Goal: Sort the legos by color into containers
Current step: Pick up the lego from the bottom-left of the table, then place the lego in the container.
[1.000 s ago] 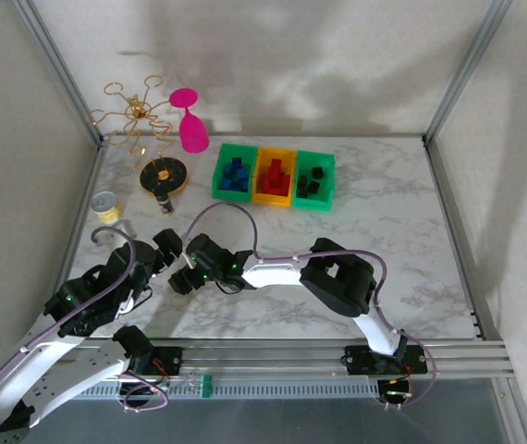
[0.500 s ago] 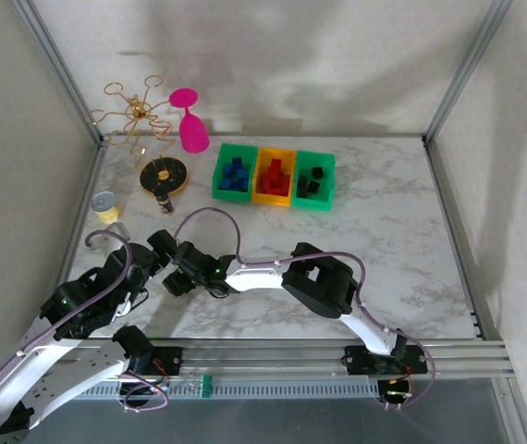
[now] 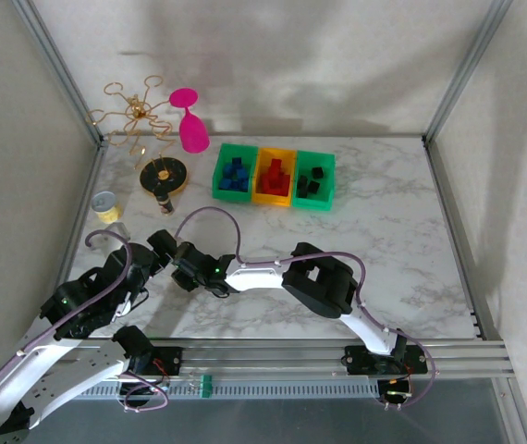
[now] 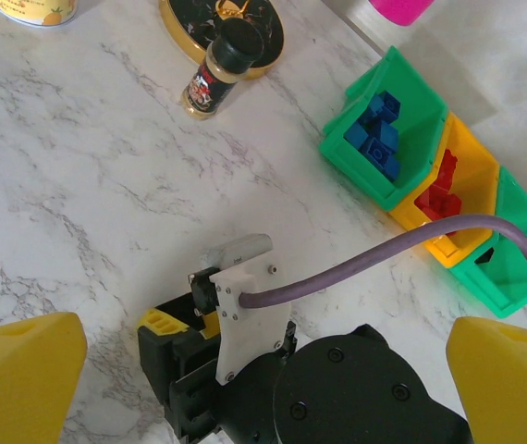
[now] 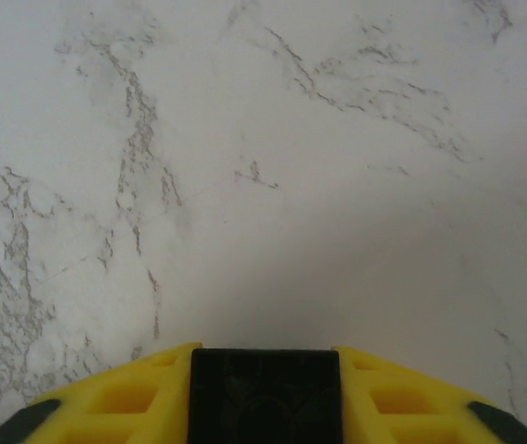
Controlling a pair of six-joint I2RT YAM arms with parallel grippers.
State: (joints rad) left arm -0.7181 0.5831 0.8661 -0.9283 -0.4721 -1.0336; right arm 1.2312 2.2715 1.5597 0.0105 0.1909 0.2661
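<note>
The right hand [image 5: 263, 400] is low over the marble counter [image 3: 384, 213], at lower left of centre in the overhead view. Its yellow fingers [image 5: 125, 398] are pressed in against both sides of a single black lego [image 5: 263, 384], so it has that brick pinched between them.

The left hand [image 4: 265, 375] sits just beside it, a little further toward the left edge. Its yellow fingertips [image 4: 23, 365] are spread as wide as I've seen them, one at each lower corner of its own camera's picture, with nothing gripped.

The three containers stand in a row touching one another in the upper middle of the overhead frame. The green bin at the left end [image 3: 231, 195] has blue legos [image 3: 235, 172], the yellow-orange bin [image 3: 271, 200] has red legos [image 3: 275, 174], and the green bin at the right end [image 3: 312, 204] has black legos [image 3: 312, 180].

Toward the upper left there's a gold wire stand [image 3: 137, 111], a pink goblet [image 3: 189, 120], a round black-and-gold disc [image 3: 164, 172] with a small spice bottle [image 3: 164, 198] at its edge, and a yellow tin can [image 3: 105, 206].
</note>
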